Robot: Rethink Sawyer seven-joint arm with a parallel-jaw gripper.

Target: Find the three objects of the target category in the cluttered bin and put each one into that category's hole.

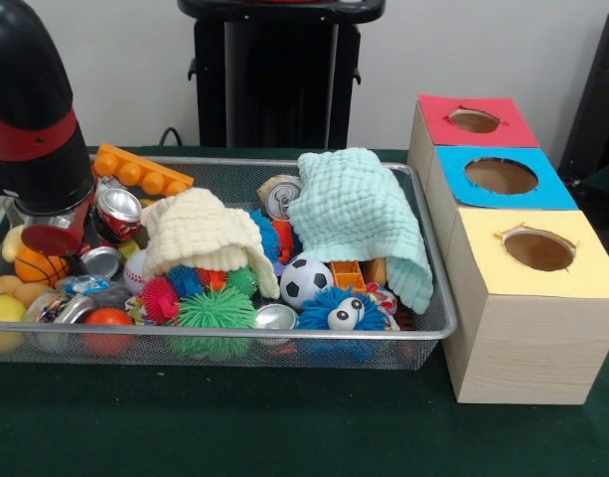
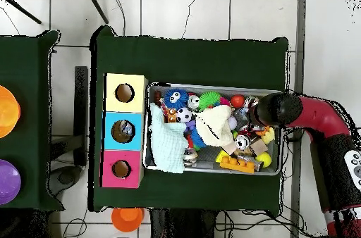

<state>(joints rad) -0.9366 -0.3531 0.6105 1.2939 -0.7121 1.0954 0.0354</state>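
We see the red and black arm (image 1: 31, 119) reaching down into the left end of the wire mesh bin (image 1: 423, 333) in the front view, its thick black body with a red band standing nearly upright over the clutter. From overhead the arm (image 2: 310, 119) comes in from the right and bends over the bin's right end (image 2: 280, 147). Its gripper (image 1: 54, 237) is sunk among the objects there, next to a red soda can (image 1: 118, 211) and a small orange basketball (image 1: 38, 266); we cannot tell whether the claw is released or clenched.

In the bin, a cream cloth (image 1: 200, 234) and a mint cloth (image 1: 359, 214) lie over spiky balls, a soccer ball (image 1: 306, 282), more cans and an orange toy brick (image 1: 140, 171) at the far rim. Just right of the bin stands a wooden box (image 1: 523, 338) with three holes: red (image 1: 474, 120) farthest, blue (image 1: 501, 176) in the middle, yellow (image 1: 538, 250) nearest.
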